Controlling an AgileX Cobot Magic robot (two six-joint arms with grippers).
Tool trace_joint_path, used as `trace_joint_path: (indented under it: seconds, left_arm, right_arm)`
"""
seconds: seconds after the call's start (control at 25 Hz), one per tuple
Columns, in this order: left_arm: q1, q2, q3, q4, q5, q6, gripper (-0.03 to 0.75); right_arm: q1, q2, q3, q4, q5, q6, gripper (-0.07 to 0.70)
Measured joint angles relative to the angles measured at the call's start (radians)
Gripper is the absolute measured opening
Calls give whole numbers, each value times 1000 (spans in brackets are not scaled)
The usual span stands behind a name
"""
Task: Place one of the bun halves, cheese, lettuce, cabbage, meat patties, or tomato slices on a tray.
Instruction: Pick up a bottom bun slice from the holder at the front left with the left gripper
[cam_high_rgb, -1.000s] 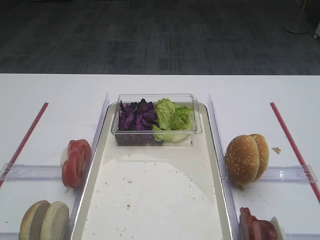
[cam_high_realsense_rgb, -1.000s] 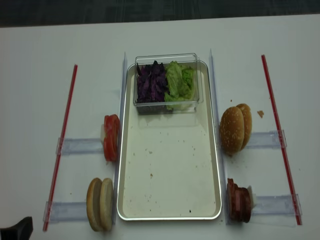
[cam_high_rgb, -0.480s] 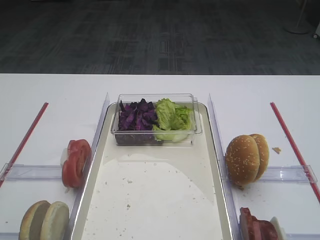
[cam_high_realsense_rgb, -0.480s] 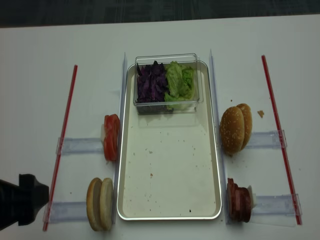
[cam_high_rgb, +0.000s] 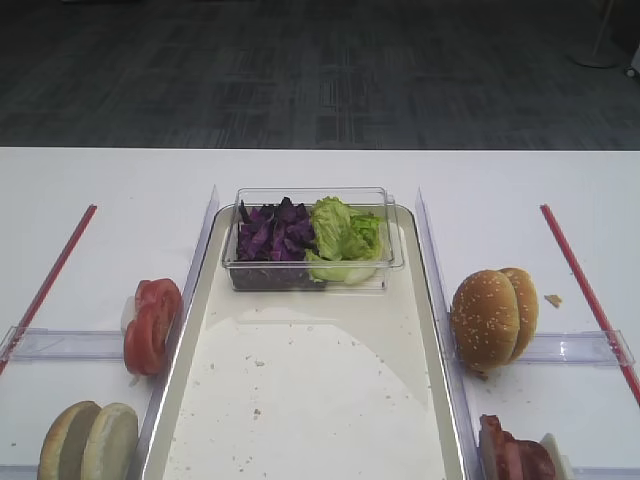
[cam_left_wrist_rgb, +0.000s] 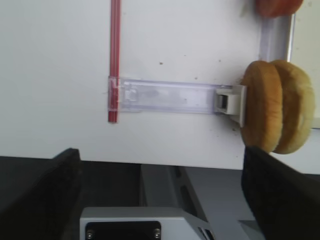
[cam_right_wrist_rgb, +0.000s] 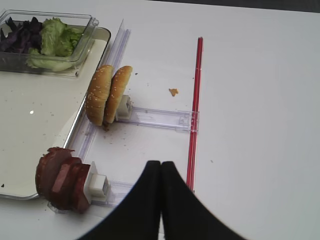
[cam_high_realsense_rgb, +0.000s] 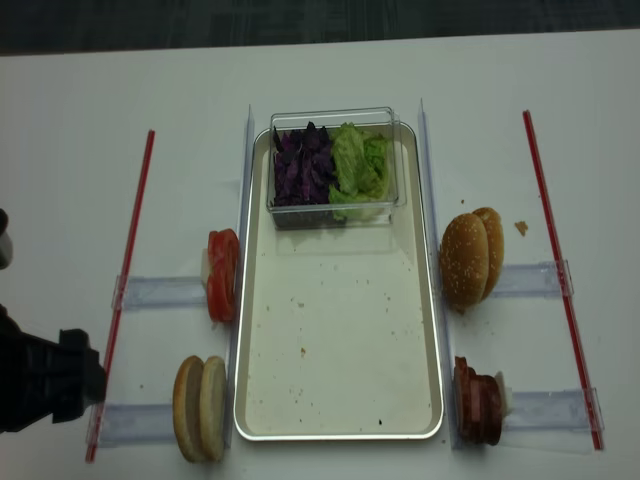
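The left gripper, fingers spread wide and empty, hangs near two plain bun halves standing on edge in a clear holder, just left of the metal tray. The right gripper is partly open, idle. The bun looks light and squashy, probably best pinched gently across its flat faces.

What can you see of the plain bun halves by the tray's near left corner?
The bun halves are two round flat pieces with tan crust and pale cream faces, no seeds. They stand on edge, pressed face to face, against the white stop of a clear plastic rail, just left of the tray. Nothing grips them.
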Motion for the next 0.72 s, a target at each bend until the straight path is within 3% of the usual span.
trace_joint_path:
  seconds: [0.72]
  left_arm:
    - [0,22,-3,68,-6,9,598]
  right_arm:
    - [0,0,0,0,0,0,364]
